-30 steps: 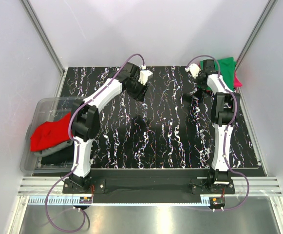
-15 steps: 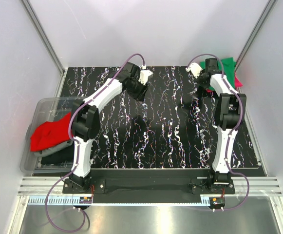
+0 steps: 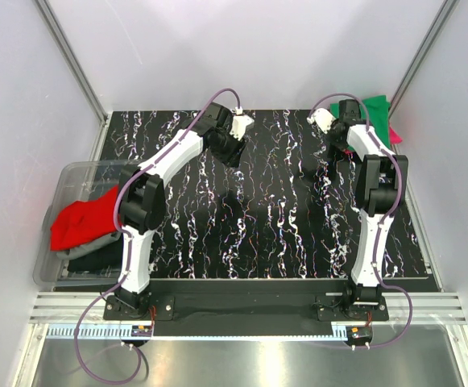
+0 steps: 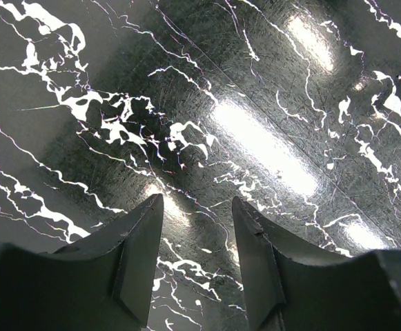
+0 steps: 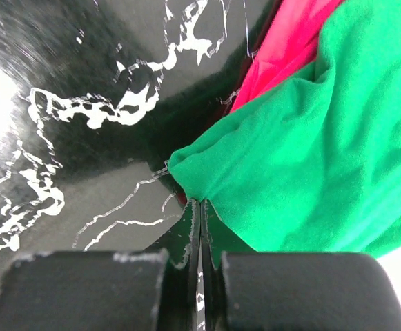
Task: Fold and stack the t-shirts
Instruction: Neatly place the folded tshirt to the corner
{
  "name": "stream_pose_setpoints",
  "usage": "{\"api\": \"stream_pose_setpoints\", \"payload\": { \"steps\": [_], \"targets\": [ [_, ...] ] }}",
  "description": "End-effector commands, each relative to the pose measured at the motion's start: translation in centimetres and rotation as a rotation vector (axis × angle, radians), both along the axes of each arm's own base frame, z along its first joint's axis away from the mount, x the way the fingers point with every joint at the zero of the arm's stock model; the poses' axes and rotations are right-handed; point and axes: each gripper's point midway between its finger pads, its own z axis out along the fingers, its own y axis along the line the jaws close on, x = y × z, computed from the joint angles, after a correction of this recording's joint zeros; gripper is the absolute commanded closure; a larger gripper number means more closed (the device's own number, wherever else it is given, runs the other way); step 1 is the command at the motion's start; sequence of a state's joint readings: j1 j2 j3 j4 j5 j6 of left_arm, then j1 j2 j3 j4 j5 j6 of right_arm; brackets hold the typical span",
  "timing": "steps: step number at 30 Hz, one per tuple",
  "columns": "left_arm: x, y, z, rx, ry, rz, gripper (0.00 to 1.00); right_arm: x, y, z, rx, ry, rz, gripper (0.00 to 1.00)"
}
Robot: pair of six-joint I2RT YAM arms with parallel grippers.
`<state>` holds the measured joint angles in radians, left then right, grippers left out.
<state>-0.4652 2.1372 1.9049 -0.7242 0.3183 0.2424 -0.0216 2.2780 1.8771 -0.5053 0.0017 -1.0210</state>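
Status: you look early to midway.
- Far right corner of the table (image 3: 258,218): green shirt (image 5: 310,138) lies on top of the magenta-pink shirt (image 5: 290,41). That reads as 2 stacked. The pink one shows only as a strip past the green edge.
- The green one is smooth on top, but its near corner is bunched and creased, so I'd call the fold untidy.
- Clear bin (image 3: 72,171), left of the table: red shirt (image 3: 80,222) is rumpled and lies inside the bin. Grey and darker cloth (image 3: 89,258) sit under it. None of that looks folded, so it's what's left.
- Right gripper (image 5: 200,203): fingers pressed fully together at that bunched green corner. You can't tell whether cloth is actually caught.
- Left gripper (image 4: 197,207): fingers partly apart over bare table, holding nothing.
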Motion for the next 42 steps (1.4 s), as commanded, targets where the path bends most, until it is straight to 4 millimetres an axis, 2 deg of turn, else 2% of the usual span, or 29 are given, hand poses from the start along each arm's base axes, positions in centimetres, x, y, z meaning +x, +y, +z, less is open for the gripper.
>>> {"api": "stream_pose_setpoints", "payload": {
  "steps": [1, 7, 13, 15, 20, 23, 27, 34, 36, 40, 41, 42],
  "targets": [
    [0.8, -1.0, 2.0, -0.045, -0.049, -0.012, 0.5, 0.4, -1.8, 4.8, -0.072, -0.098, -0.042, 1.0],
    [0.9, -1.2, 2.1, -0.05, -0.049, -0.014, 0.5, 1.1, -3.6, 7.2, -0.073, -0.166, -0.129, 1.0],
    [0.9, -1.3, 2.3, -0.058, -0.052, -0.016, 0.51, 1.2, -5.1, 6.5, -0.118, -0.158, -0.174, 1.0],
    [0.9, -1.2, 2.4, -0.057, -0.054, -0.015, 0.5, 1.2, -5.6, 6.9, -0.128, -0.168, -0.189, 1.0],
    [0.7, -1.2, 2.3, -0.059, -0.047, -0.016, 0.51, 0.9, -5.4, 9.1, -0.133, -0.201, -0.158, 1.0],
    [0.8, -1.3, 2.1, -0.062, -0.041, -0.016, 0.51, -0.1, -5.3, 7.8, -0.143, -0.161, -0.145, 1.0],
    [0.8, -1.7, 2.3, -0.075, -0.038, -0.018, 0.5, -1.3, -5.4, 4.6, -0.155, -0.084, -0.145, 1.0],
    [0.4, -1.5, 2.1, -0.073, -0.03, -0.021, 0.5, -2.4, -4.7, 0.8, -0.143, 0.002, -0.15, 1.0],
    [0.5, -1.3, 2.1, -0.067, -0.031, -0.017, 0.5, -2.8, -3.6, 0.2, -0.129, 0.024, -0.127, 1.0],
    [0.4, -1.3, 2.2, -0.066, -0.034, -0.019, 0.5, -3.7, -1.4, 0.2, -0.089, 0.046, -0.1, 1.0],
    [0.4, -1.3, 2.1, -0.064, -0.033, -0.018, 0.51, -3.7, 0.2, 0.2, -0.081, 0.048, -0.072, 1.0],
    [0.3, -1.3, 2.1, -0.066, -0.031, -0.02, 0.5, -3.9, 0.8, 0.1, -0.075, 0.052, -0.063, 1.0]
  ]
}}
